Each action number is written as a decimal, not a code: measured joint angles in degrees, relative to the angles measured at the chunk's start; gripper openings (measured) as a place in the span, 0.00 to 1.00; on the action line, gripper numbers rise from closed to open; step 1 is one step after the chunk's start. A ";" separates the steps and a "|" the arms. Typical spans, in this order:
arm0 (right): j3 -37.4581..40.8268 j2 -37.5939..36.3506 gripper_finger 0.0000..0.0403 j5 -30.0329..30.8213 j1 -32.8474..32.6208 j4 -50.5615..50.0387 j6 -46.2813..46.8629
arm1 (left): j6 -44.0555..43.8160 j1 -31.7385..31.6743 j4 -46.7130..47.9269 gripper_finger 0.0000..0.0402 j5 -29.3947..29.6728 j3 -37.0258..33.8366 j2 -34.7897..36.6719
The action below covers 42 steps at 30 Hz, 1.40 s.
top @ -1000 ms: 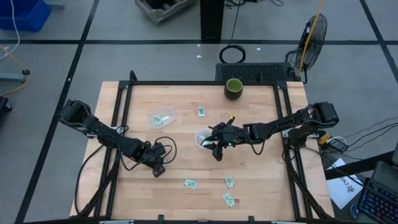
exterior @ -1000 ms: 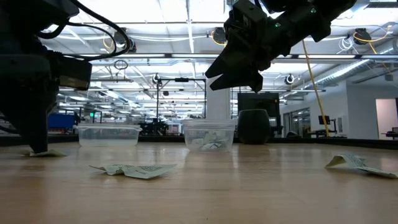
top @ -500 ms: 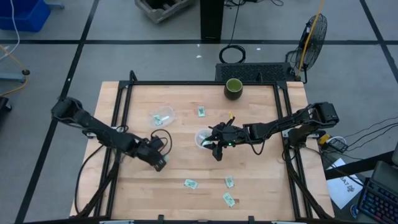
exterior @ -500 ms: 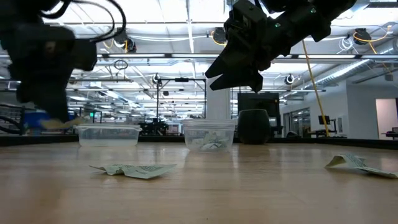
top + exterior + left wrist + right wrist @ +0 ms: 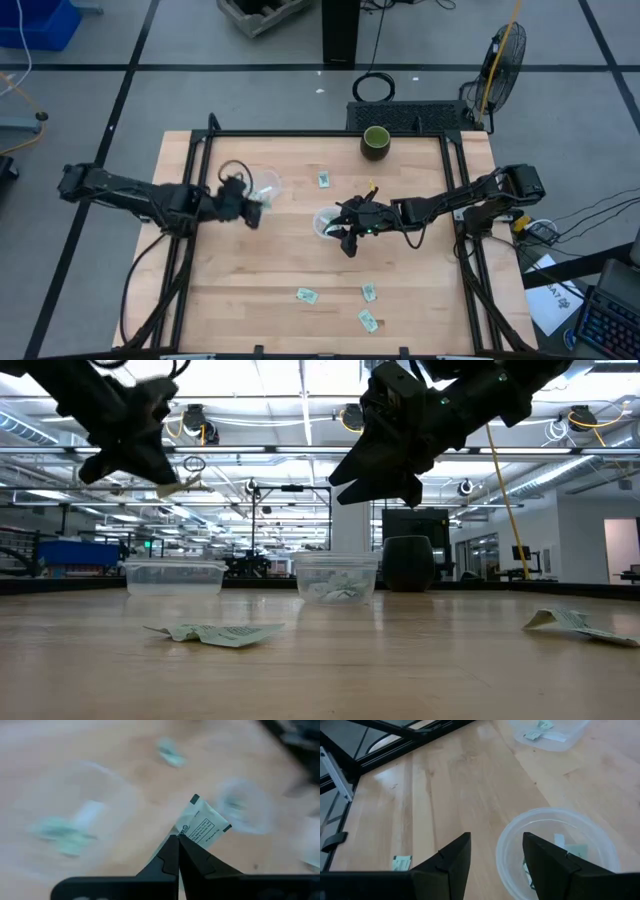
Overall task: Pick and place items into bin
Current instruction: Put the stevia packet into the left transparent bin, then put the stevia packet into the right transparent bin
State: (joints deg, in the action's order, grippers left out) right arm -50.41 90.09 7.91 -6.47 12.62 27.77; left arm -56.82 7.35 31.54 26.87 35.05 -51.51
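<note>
My left gripper (image 5: 250, 208) hovers in the air just at the near side of the left clear cup (image 5: 262, 187), shut on a light green and white packet (image 5: 202, 825). In the low view that packet (image 5: 186, 485) shows high above the cup (image 5: 175, 576). My right gripper (image 5: 495, 851) is open and hangs above the near rim of the middle clear cup (image 5: 560, 851), which has packets lying in it. The left cup (image 5: 547, 732) also holds packets. Several more packets lie flat on the table (image 5: 324, 179) (image 5: 306, 295) (image 5: 369, 292). My left gripper pinches the packet between its two fingertips (image 5: 177, 845), on the packet's lower edge (image 5: 184, 834). The rest of the packet sticks out beyond the fingers. It is lifted clear of the table and of the cup.
A dark green cup (image 5: 376, 142) stands near the table's far edge. Another packet (image 5: 368, 321) lies close to the near edge. A black frame rail (image 5: 190, 180) runs along each side of the wooden table top.
My left gripper, shut on the packet, has risen from the table and travelled toward the far edge, up to the left clear cup. The packet has gone from lying on the wood to hanging clear in the air. My right arm has kept still.
</note>
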 joint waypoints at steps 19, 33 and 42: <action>0.00 0.00 0.42 -0.21 0.54 -0.02 -0.03 | 8.10 -21.53 6.31 0.16 -8.85 -0.02 -4.42; -0.11 -8.19 0.42 -24.08 -5.61 -11.72 0.66 | 2.99 -19.04 -17.04 0.38 -16.89 0.00 -3.83; 3.87 -9.42 0.43 -21.28 -17.35 -16.58 -0.13 | 3.11 -15.97 -29.99 0.45 -17.58 0.02 -3.99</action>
State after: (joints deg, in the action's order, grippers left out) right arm -46.54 80.67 -13.37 -23.82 -3.95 27.65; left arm -53.71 -8.62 1.55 9.29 35.07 -55.51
